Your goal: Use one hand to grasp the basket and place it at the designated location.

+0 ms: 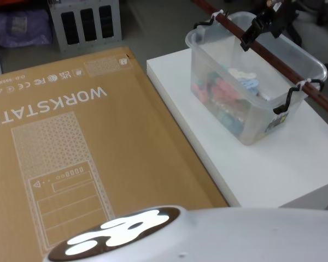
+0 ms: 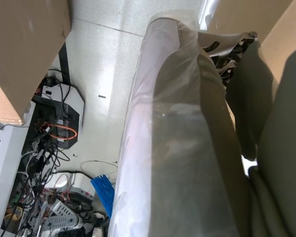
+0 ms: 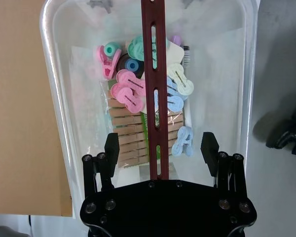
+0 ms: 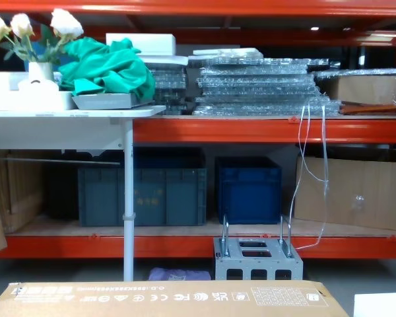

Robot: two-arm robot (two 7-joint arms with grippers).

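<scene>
Hanging over the far part of the basket (image 1: 251, 117), the right gripper (image 3: 160, 148) is seen with its black fingers (image 3: 112, 148) held wide apart. One finger stands on each side of the dark red-brown bar handle (image 3: 155, 74). The bar is framed between the fingers but is not touched by either. In the head view the same gripper (image 1: 250, 37) is placed near the middle of the bar (image 1: 273, 57).

The basket is set on the white table (image 1: 262, 180), towards its far right corner, upright and slanted to the table's edges. The bar is laid along the basket's length above the rim and is tied at the near end with a white zip tie (image 1: 300, 83).

Through the clear walls, plastic clothes pegs (image 3: 126, 89) in pink, blue, green and cream are seen heaped at the bottom. Beside them a bagged row of wooden clothespins (image 3: 128, 133) is packed under the bar.

A large cardboard box (image 1: 71, 136) printed with "WORKSTATION" is laid flat just left of the table. Behind it a small grey metal box (image 4: 257, 259) is stood on the floor, and dark blue crates (image 4: 247, 188) are stored on the low shelf beyond.
</scene>
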